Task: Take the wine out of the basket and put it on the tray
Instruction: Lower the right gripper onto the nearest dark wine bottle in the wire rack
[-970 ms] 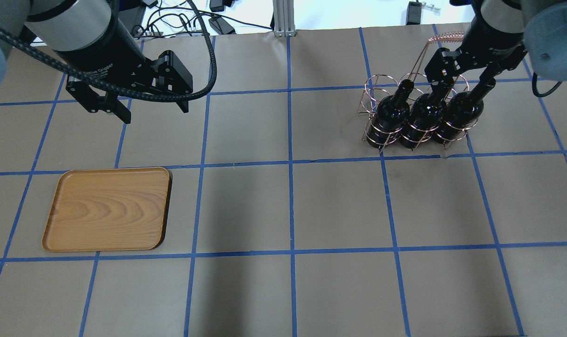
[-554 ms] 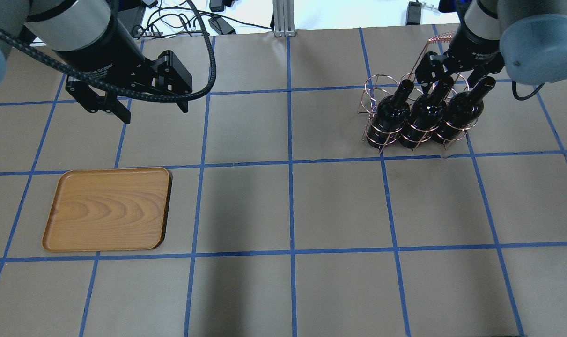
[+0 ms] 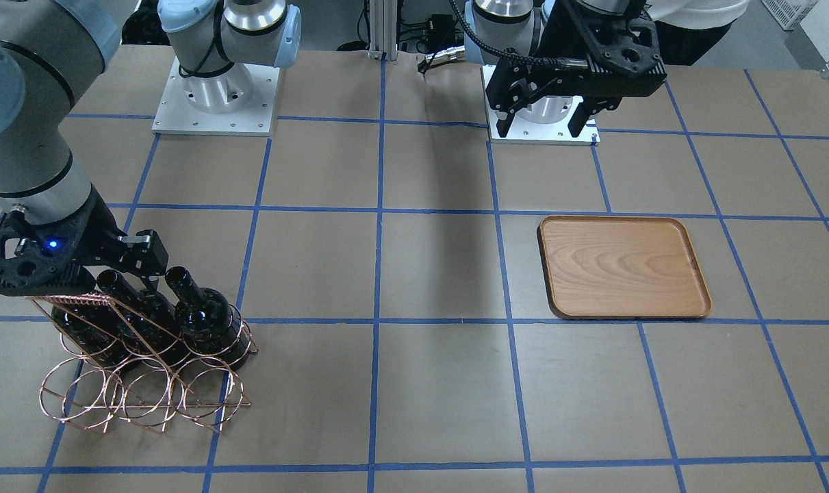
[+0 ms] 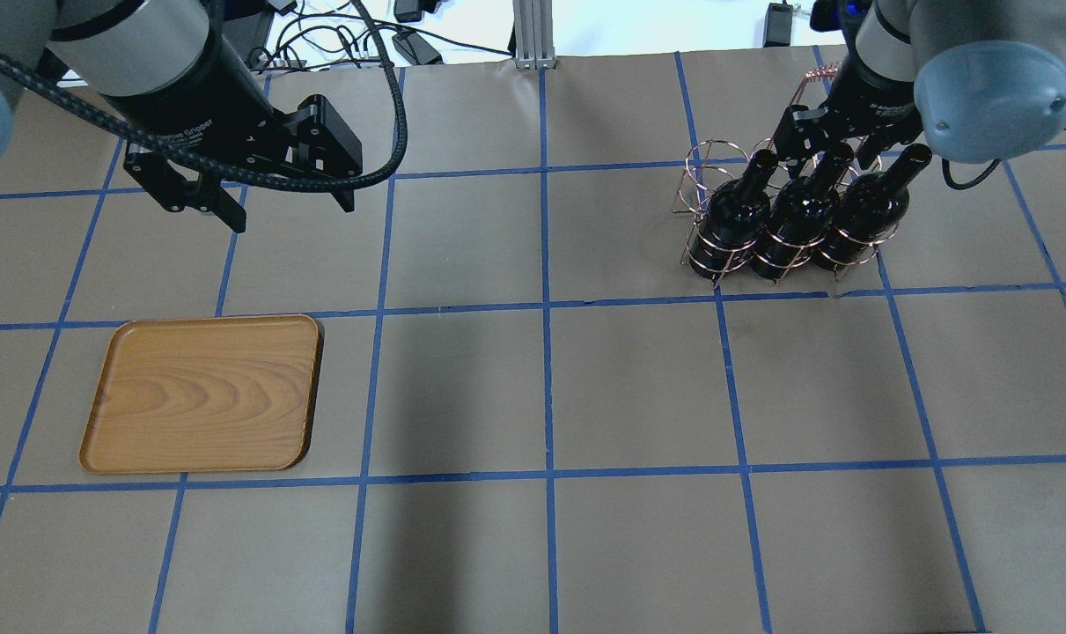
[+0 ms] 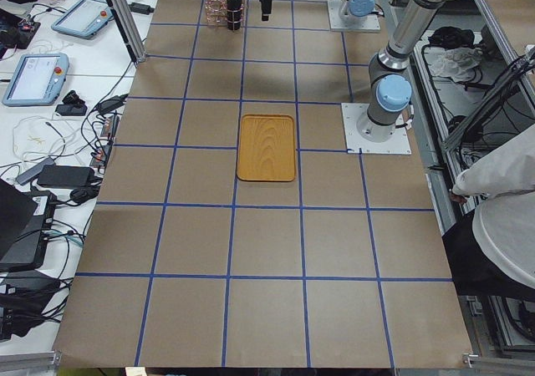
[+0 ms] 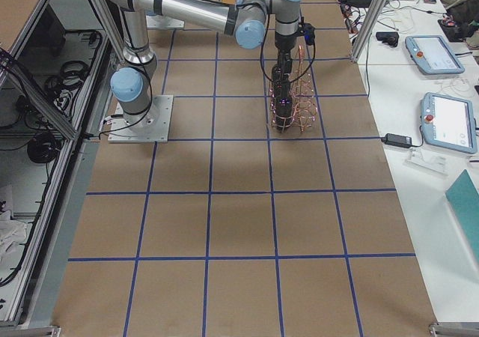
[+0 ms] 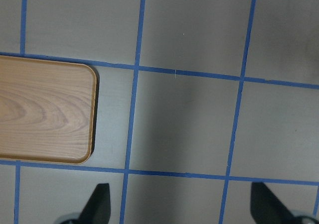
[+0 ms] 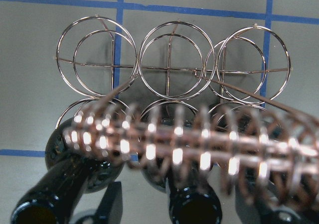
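Three dark wine bottles stand tilted in the copper wire basket (image 4: 716, 164) at the far right: the left bottle (image 4: 733, 211), the middle bottle (image 4: 798, 213) and the right bottle (image 4: 860, 210). My right gripper (image 4: 834, 151) is open at their tops, with its fingers on either side of the middle bottle's neck. The right wrist view shows that neck (image 8: 194, 210) beside one finger (image 8: 110, 204), under the coiled handle (image 8: 199, 144). My left gripper (image 4: 286, 204) is open and empty, above the table beyond the wooden tray (image 4: 202, 396). The tray holds nothing.
The basket's empty row of rings (image 3: 140, 400) lies on the side away from the robot. The table is brown paper with a blue tape grid (image 4: 546, 304). Cables and a metal post (image 4: 528, 35) sit at the far edge. Both arm bases (image 3: 215, 96) stand behind.
My right gripper has moved down, from above the bottles' necks to their neck tops. The bottles, basket, tray and left arm have not moved.
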Controlling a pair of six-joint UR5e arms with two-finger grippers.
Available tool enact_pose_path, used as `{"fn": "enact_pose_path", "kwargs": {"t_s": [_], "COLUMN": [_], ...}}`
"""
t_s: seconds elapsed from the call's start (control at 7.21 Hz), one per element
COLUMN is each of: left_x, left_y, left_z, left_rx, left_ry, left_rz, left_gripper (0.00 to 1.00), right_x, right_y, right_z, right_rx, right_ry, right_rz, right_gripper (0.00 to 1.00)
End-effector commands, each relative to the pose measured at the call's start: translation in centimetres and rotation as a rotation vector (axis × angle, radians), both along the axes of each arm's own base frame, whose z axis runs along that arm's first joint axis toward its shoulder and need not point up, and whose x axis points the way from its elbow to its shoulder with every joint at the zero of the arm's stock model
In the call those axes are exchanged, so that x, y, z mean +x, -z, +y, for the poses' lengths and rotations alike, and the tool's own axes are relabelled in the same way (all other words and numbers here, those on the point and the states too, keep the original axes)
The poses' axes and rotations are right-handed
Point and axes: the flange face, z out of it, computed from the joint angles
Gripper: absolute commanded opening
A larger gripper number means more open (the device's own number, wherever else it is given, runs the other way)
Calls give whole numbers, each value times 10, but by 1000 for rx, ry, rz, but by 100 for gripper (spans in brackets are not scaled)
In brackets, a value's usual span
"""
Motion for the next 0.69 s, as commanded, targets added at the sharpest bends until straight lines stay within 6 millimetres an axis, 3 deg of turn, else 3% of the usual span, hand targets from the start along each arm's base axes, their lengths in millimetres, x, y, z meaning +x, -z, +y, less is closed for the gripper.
{"fn": "enact_pose_path", "kwargs": {"t_s": [0.0, 0.55], "left_x": [0, 0], "left_y": [0, 0], "left_z": [0, 0], "left_rx": [0, 0], "left_ry": [0, 0], "left_rz": [0, 0], "left_gripper": [100, 100], "right_x": [0, -7], "right_y": [2, 9], "right_z": [0, -3], "right_rx": [7, 25], "right_ry": [-5, -7], "right_rz": [-3, -3], "right_gripper": [68, 40]}}
